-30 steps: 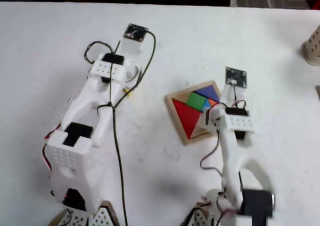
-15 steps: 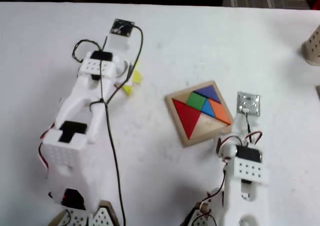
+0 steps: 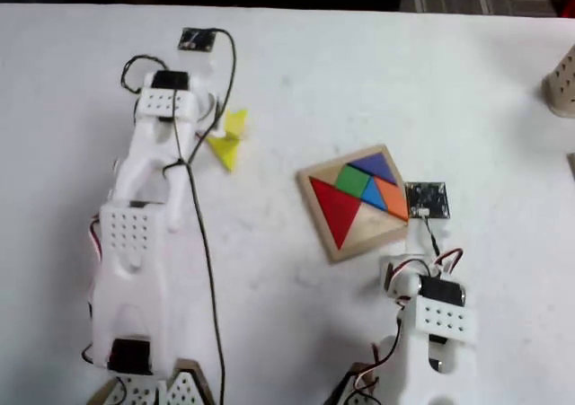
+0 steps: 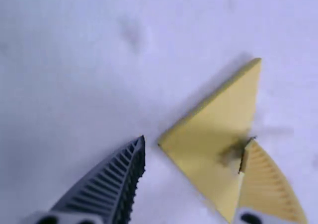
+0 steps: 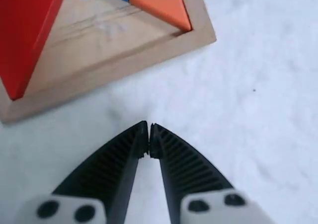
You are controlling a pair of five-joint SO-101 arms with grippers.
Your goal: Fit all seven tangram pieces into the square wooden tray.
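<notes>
The square wooden tray (image 3: 334, 243) lies mid-table, holding a red triangle (image 3: 337, 209), a green piece (image 3: 353, 180), an indigo piece (image 3: 375, 165), a blue piece (image 3: 373, 194) and an orange piece (image 3: 393, 198). Bare wood shows in its near corner (image 5: 104, 35). A yellow triangle (image 4: 218, 134) lies flat on the table left of the tray, also seen from above (image 3: 225, 149). My left gripper (image 4: 196, 140) is open over it; the black finger (image 4: 114, 184) stands beside it and the yellowish finger (image 4: 266, 184) touches its top. My right gripper (image 5: 149, 127) is shut and empty, just off the tray's near edge.
A beige perforated object (image 3: 561, 86) stands at the table's right edge. A black cable (image 3: 202, 243) runs along the left arm (image 3: 135, 234). The right arm (image 3: 438, 311) sits near the front edge. Open white table lies behind the tray.
The right arm has pulled back from over the tray toward the front edge. The left arm has shifted farther back and left, uncovering the yellow triangle.
</notes>
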